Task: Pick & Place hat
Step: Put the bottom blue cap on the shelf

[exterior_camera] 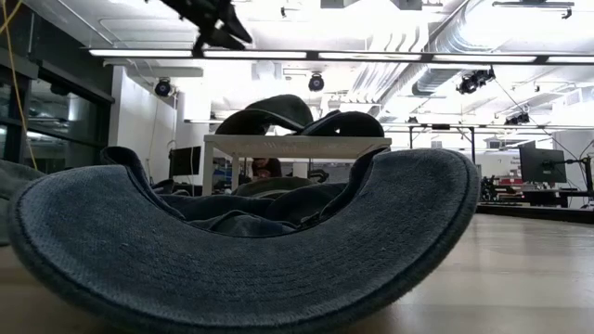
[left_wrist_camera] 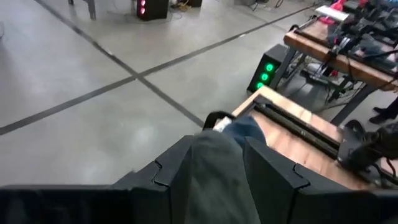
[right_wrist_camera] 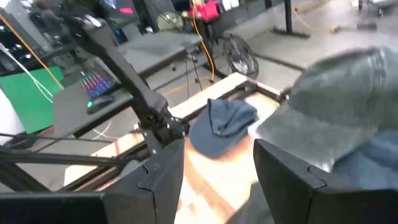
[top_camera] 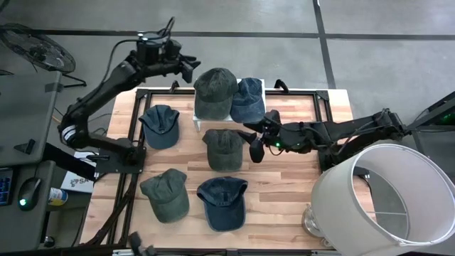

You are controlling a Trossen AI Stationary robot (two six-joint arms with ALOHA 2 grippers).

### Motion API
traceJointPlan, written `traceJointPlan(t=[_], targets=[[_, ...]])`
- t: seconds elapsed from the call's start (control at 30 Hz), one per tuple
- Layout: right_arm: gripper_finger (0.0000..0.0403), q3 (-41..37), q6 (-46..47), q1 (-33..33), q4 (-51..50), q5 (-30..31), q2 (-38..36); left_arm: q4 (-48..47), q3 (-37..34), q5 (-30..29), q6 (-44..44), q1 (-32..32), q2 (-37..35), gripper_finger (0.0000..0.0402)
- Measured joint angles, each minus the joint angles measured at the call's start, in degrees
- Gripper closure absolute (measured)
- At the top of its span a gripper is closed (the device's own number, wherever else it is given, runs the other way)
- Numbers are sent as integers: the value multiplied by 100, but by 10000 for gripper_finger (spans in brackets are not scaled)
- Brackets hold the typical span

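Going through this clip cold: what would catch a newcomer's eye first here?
Caps everywhere: four lie flat on the wooden table, two blue and two green, and a green cap and blue cap are side by side on a white stand at the far edge. The left gripper hangs open beside the stand, the right gripper open mid-table. A big white lampshade fills the near right corner.

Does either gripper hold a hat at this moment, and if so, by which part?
No. The left gripper stands open beside the green hat on the white stand; the right gripper is open and empty.
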Motion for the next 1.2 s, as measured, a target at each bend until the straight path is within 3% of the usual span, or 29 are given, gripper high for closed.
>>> traceJointPlan(t=[0.33,0.53,0.7,1.2], targets=[[217,0,1612,0,-1165,-682,1,-1072,-3,-417,2,-429,-947,261],[217,-81,2239,51,-1468,-929,27,-1666,-5,-916,-99,-1136,-1172,261],[217,-596,2895,281,-1373,-952,27,-2037,-8,-1432,-253,-1840,-1174,261],[217,-3137,5716,1047,1516,-946,28,-2605,-16,-3264,-940,-3687,-1101,261]])
